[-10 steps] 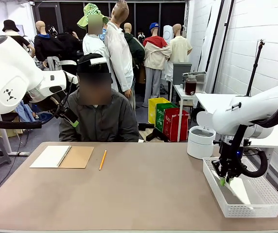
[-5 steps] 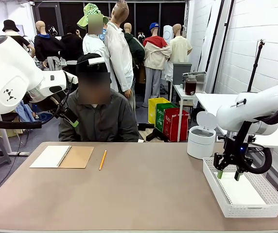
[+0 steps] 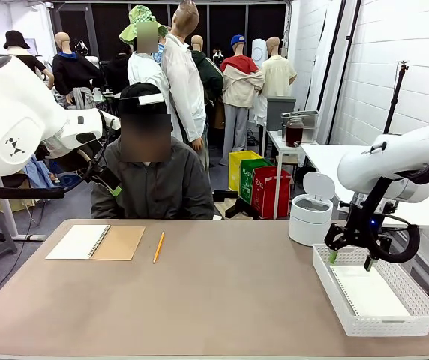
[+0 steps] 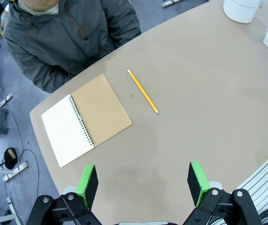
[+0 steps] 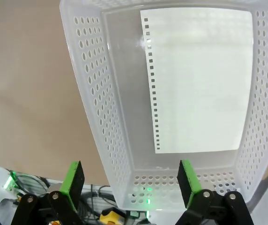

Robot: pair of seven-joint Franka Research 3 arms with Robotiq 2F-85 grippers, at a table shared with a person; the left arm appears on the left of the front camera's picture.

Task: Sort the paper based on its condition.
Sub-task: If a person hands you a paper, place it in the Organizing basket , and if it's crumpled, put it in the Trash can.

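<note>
- Step in hand, as I judge it: drop-off looks done. The paper [image 5: 197, 79] lies flat in the white basket [image 3: 327, 279], straight below my right gripper [image 3: 349, 259], perforated edge toward the basket's left wall in the right wrist view.
- Right gripper: jaws spread wide, nothing between them, hovering just above the basket, clear of the sheet.
- Next move, my call: lift the right arm up and away, keeping the fingers clear of the basket rim. Nothing blocks that.
- Left gripper [image 4: 143, 183]: jaws spread, empty, held high over the table's near-left part.
- The table [image 3: 222, 300] is mostly bare between the two grippers.
- Person sits at the far side, beyond the left gripper.
- Spiral notebook [image 4: 86, 118], open, ahead of the left gripper.
- White lidded bin [image 3: 309, 216] just beyond the basket, behind the right gripper.
- Pencil [image 4: 142, 91] just beside the notebook, apart from it.
</note>
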